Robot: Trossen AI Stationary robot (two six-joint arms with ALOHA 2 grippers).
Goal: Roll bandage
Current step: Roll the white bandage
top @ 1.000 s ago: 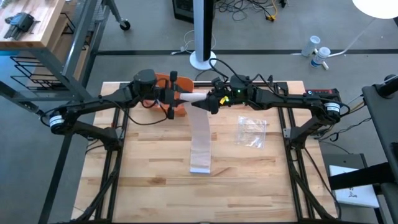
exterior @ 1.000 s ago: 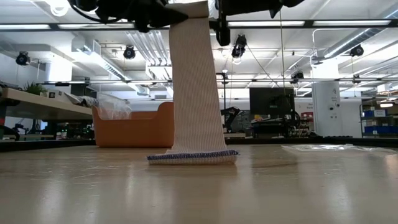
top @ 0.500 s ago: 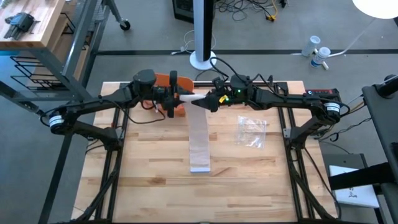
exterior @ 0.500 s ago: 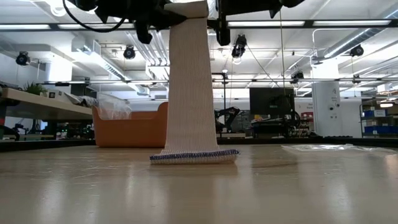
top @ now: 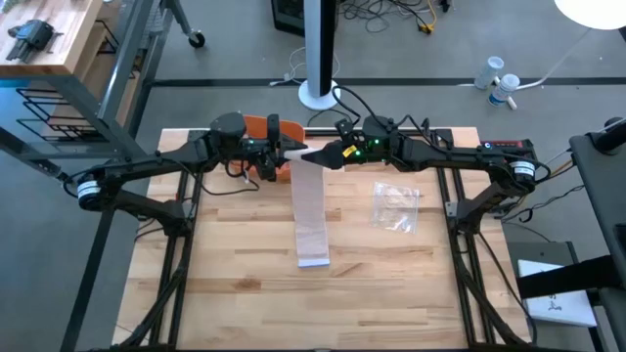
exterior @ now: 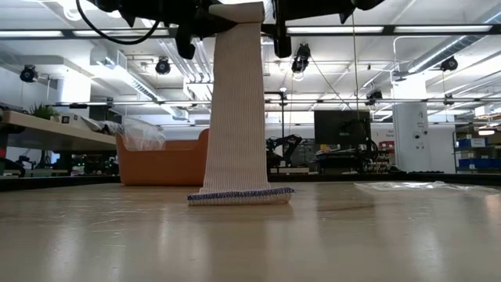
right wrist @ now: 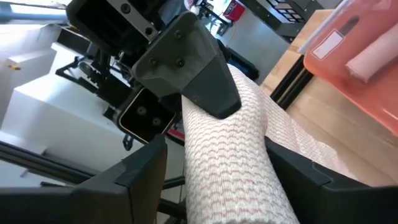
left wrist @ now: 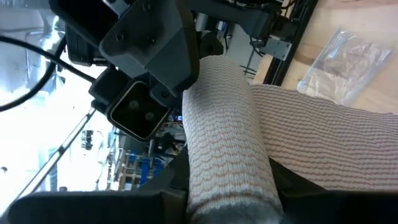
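The bandage (top: 313, 210) is partly rolled: its rolled end (top: 305, 154) is held up in the air above the far middle of the table (top: 235, 284), and the loose strip hangs from it toward six o'clock, the free end (exterior: 239, 195) lying flat on the wood. In the low view the strip drops almost straight from the roll at the top edge, and its blue-stitched hem rests on the table top.

The left hand (top: 277, 154) comes in from nine o'clock and the right hand (top: 333, 154) from three o'clock — they meet on the roll, one at each end. Both wrist views show the ribbed cream roll (left wrist: 227, 143) running between that arm's own dark fingers (right wrist: 140, 171), which press against its sides, so each hand is closed on the roll (the other arm's hand caps the far end in each picture).

Just behind the left hand, at about eleven o'clock from the roll, stands an orange bin (top: 259, 125); the right wrist view shows a white roll lying in it. A clear plastic wrapper (top: 395, 206) lies on the table at about four o'clock from the roll, well apart from the strip — flat and crumpled.
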